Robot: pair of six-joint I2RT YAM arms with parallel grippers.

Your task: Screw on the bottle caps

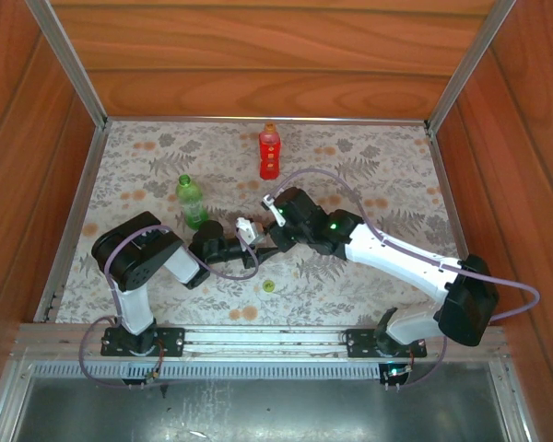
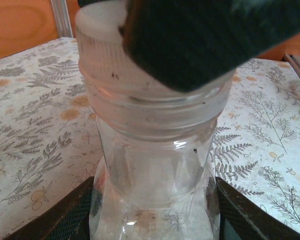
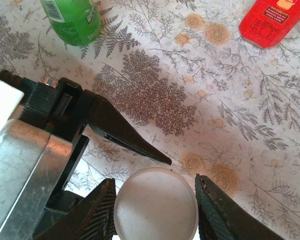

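Observation:
The short clear bottle stands upright with my left gripper shut on its lower body, one finger on each side. The white cap sits on its neck, and my right gripper comes down from above, shut on the cap's rim. In the top view both grippers meet mid-table at the clear bottle. The green bottle stands left of them. At the back stands the red bottle with an orange cap on it. A yellow-green cap lies loose on the cloth.
A floral tablecloth covers the table, with wooden walls on three sides and metal rails at the near edge. The green bottle and red bottle stand just beyond my right gripper.

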